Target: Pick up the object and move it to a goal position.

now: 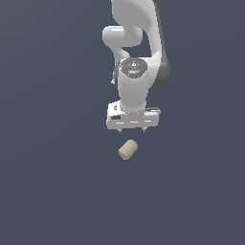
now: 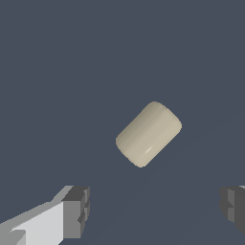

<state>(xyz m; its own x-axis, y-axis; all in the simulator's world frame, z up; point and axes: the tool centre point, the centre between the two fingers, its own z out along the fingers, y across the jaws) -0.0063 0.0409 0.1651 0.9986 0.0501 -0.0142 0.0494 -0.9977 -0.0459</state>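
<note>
Fingers (image 2: 76, 210) of the gripper (image 1: 132, 125) stand wide apart and hold nothing; in the wrist view one grey pad shows at the lower left of the frame and the other at the lower right edge, with only bare bench (image 2: 57, 72) between them. The object (image 1: 128, 150), a short beige cylinder, lies on its side on the dark bench, a little below the centre of the exterior view and just under the gripper in the picture, not touching it. It lies askew to the line between the two pads. By its look I judge it stiff and light, with a matte skin that should not slip much, but because it is round it may roll away if only one pad pushes it first. The better place to take hold seems to be across the curved sides near the middle of its length, after the wrist turns to match its axis; the flat ends are also possible. The exterior view shows part of the arm (image 1: 139, 43) and how the gripper stands over the bench, but the pads are almost hidden there. The wrist view shows the opening and the cylinder's angle clearly, yet not the height above the bench. No goal mark is visible in either view.
</note>
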